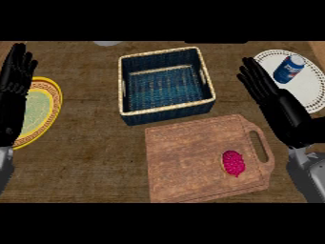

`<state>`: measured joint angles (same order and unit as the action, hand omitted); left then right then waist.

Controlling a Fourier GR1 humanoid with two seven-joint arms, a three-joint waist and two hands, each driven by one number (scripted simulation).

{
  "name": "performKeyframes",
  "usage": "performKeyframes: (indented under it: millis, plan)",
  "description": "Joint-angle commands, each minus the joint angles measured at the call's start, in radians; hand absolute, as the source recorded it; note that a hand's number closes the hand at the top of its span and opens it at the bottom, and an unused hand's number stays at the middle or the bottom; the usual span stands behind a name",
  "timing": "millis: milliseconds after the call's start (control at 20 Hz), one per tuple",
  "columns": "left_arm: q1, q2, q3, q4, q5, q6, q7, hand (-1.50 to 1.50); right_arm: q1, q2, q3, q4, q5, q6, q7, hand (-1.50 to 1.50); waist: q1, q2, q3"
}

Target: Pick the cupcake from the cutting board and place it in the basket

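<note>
Head view shows the pink cupcake (234, 163) lying on the right part of the board (186, 157), near its handle slot, untouched, with the blue basket (157, 51) just behind the board on the desk (87, 157). The right hand (270, 95) hangs beyond the board's handle end, fingers straight and apart and holding nothing, beside a white plate (316, 90) bearing a can (289, 69); the left hand (14, 71) rests open at the left edge over a yellow plate (46, 108). The pick looks not yet begun, so the next move calls for the right hand to come down onto the cupcake, curl round it, then lift and carry it over the basket's near rim.
</note>
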<state>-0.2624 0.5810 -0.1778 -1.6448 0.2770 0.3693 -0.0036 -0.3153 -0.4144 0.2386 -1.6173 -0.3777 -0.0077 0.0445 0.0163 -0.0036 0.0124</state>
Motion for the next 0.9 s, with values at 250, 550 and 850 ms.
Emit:
performKeyframes:
  millis: [250,550,850]
  plan:
    - [0.261,-0.108,-0.11,0.253,0.11,-0.064,0.189,0.0,-0.081,0.134,-0.067,0.036,-0.075,-0.013,-0.118,1.5,0.003,0.028,-0.013]
    - [0.335,-0.119,-0.153,0.286,0.102,-0.112,0.189,0.0,-0.025,0.274,0.318,0.042,0.352,-0.16,-0.179,-1.5,-0.005,0.004,-0.014]
    - [0.36,-0.127,-0.139,0.268,0.105,-0.092,0.183,0.0,-0.102,0.106,0.324,0.014,0.652,-0.307,0.165,-1.5,-0.038,-0.013,-0.019]
